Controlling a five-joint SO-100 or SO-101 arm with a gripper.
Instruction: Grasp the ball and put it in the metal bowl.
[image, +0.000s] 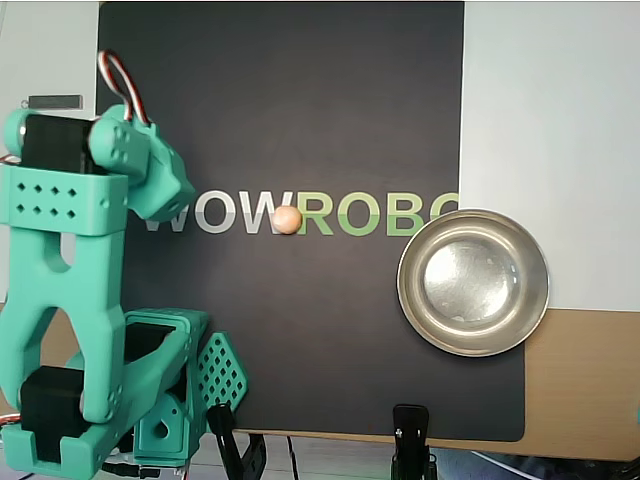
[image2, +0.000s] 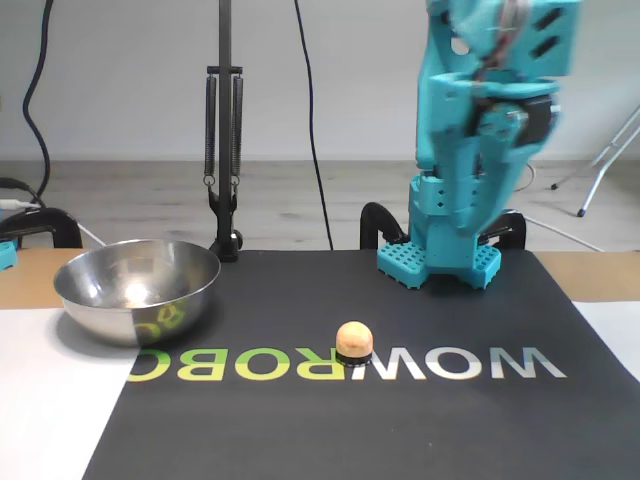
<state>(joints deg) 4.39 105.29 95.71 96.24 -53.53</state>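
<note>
- ball (image: 287, 220) sits on the black mat (image: 300, 100), on the printed lettering between W and R, well apart from the bowl
- I judge it light, smooth, prone to roll; I'd pinch across its widest middle
- metal bowl (image: 473, 283): shiny, shallow, straddles the mat edge
- gripper (image: 160, 185) is raised, folded back; I cannot tell jaw spread

A dark mat (image: 300, 120) lies flat on the counter (image: 580, 380), printed with white and green lettering (image2: 340, 365) across its middle. White sheets (image: 550, 150) adjoin the mat along both sides in the overhead view. Two black clamps (image: 412, 430) grip the mat's near edge in that view. In the fixed view, a black spring-arm stand (image2: 224, 130) rises behind the mat, and dark cables (image2: 310, 120) hang against the pale wall.
</note>
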